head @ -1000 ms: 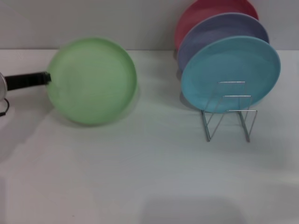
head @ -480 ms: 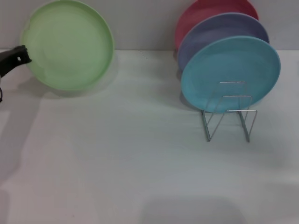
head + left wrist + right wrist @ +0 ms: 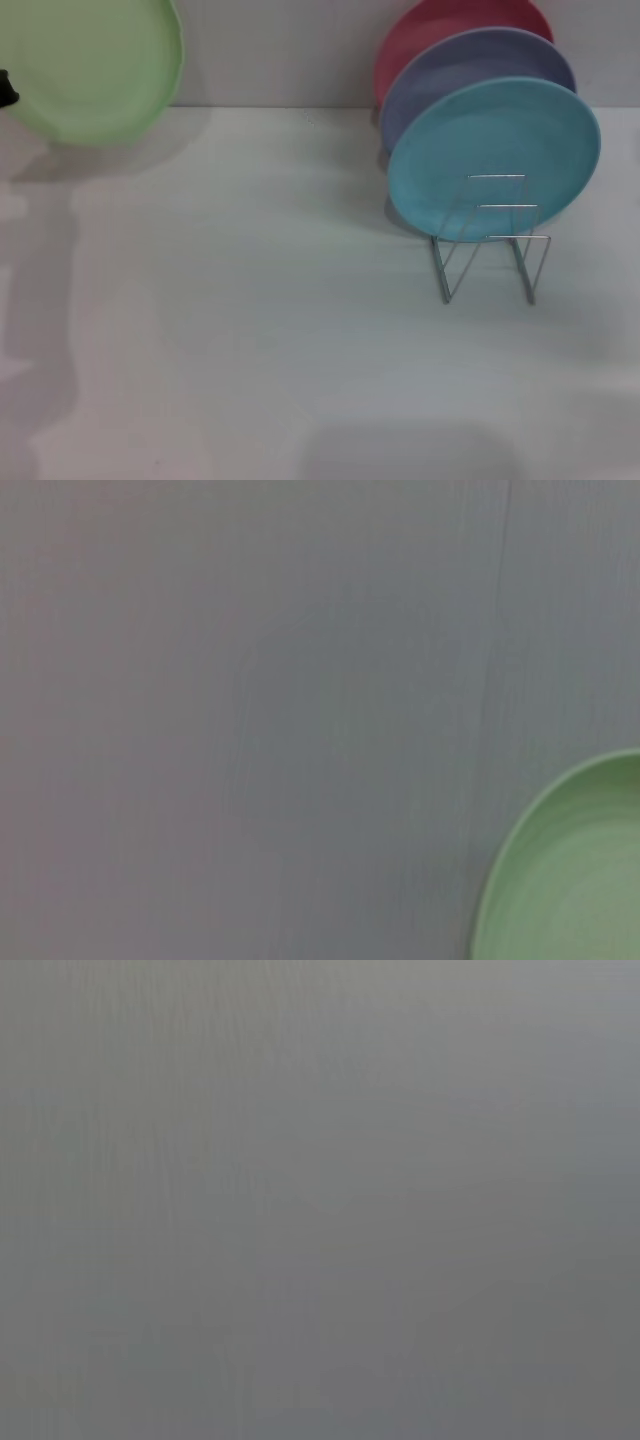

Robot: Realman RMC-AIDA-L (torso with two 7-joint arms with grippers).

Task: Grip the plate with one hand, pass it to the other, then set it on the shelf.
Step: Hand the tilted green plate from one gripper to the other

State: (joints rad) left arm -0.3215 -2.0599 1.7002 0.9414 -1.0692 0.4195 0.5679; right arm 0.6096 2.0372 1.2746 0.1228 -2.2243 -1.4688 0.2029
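Head view shows the light-green plate [image 3: 85, 65] lifted clear of the table [image 3: 250, 330], high at the far left of the scene, with part of its disc cut by the picture edge. At its left rim a small black piece of the left end effector [image 3: 5, 90] is visible, touching the rim; I judge that it is gripping the plate there, because the plate hangs in the air with nothing else under it, though the fingers themselves are almost out of sight. From this end effector the plate extends to the robot's right and a little upward. In the left wrist view only one curved part of the plate [image 3: 575, 880] appears, in front of a plain grey wall.

The right end effector is not seen in any view; its wrist camera shows only a blank grey surface, so its state cannot be told.

The step in hand seems to be the first one: the plate is gripped and raised, the passing is not yet done. The next move calls for bringing the plate toward the middle, where the other arm can take its free rim. The shelf [image 3: 490, 240] stands well apart, far to the right of the left end effector, with a light-blue plate [image 3: 495, 150], a lavender plate [image 3: 470, 65] and a red plate [image 3: 440, 20] already in it; its front slots look free.
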